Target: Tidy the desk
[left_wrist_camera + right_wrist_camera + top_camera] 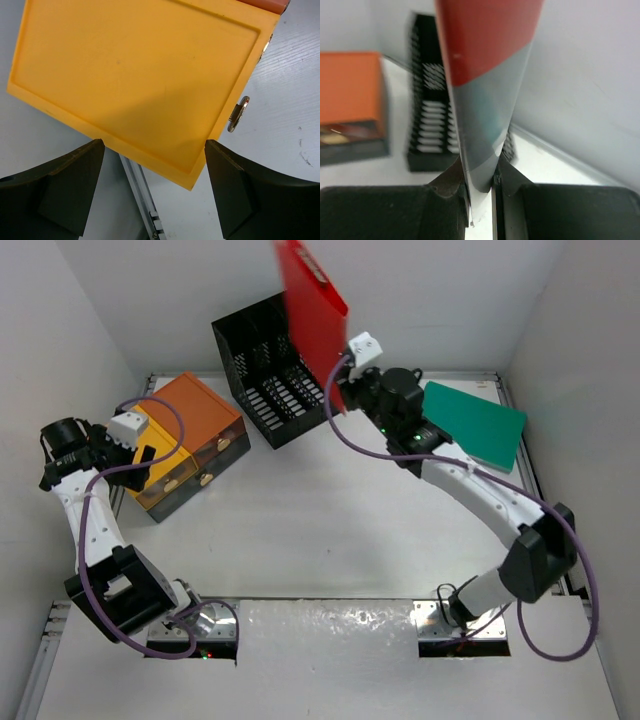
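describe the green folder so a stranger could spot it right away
Start at the white desk and go to its far right corner, beside the right arm. The green folder lies flat there, whereas the red folder is held upright in the air.

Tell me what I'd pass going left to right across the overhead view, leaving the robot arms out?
orange-yellow drawer box → black mesh file rack → red folder, held up in the air → green folder, lying flat
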Motion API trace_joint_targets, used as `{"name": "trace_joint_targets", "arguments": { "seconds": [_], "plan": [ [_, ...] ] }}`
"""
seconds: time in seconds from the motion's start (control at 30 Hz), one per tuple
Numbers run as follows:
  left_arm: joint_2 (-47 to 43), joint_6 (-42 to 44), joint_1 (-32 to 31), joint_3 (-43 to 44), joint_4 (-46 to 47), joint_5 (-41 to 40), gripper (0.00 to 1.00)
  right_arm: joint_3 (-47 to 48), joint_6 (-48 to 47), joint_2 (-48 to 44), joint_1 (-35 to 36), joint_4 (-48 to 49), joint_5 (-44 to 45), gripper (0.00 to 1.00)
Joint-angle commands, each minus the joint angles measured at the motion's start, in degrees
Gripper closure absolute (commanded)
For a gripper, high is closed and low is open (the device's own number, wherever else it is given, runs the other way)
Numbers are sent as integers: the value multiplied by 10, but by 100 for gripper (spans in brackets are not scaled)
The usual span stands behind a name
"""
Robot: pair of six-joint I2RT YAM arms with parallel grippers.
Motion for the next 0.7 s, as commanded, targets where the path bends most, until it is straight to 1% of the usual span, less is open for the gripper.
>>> {"name": "trace_joint_targets", "arguments": {
  "seconds": [0.0, 0.03, 0.07, 0.1, 0.23, 0.33, 0.43, 0.67],
  "plan": [
    [-15, -2, 0, 5, 19, 9, 20, 79, 17, 57, 17, 30, -52, 100],
    [-15, -1, 0, 4, 18, 7, 20, 108, 22, 88, 21, 33, -55, 100],
    [-15, -1, 0, 4, 18, 6, 20, 120, 22, 88, 25, 35, -60, 100],
    [-15, 0, 0, 2, 19, 1, 20, 131, 22, 115, 28, 39, -70, 100],
    [-12, 1, 0, -4, 27, -8, 20, 202, 60, 177, 36, 37, -70, 100],
    [-6, 2, 0, -4, 30, -9, 20, 228, 82, 221, 38, 62, -62, 100],
    [-1, 0, 0, -7, 36, -8, 20, 268, 114, 266, 39, 63, -70, 100],
    [13, 1, 0, -18, 47, -14, 20, 366, 110, 357, 52, 38, -66, 100]
  ]
}}
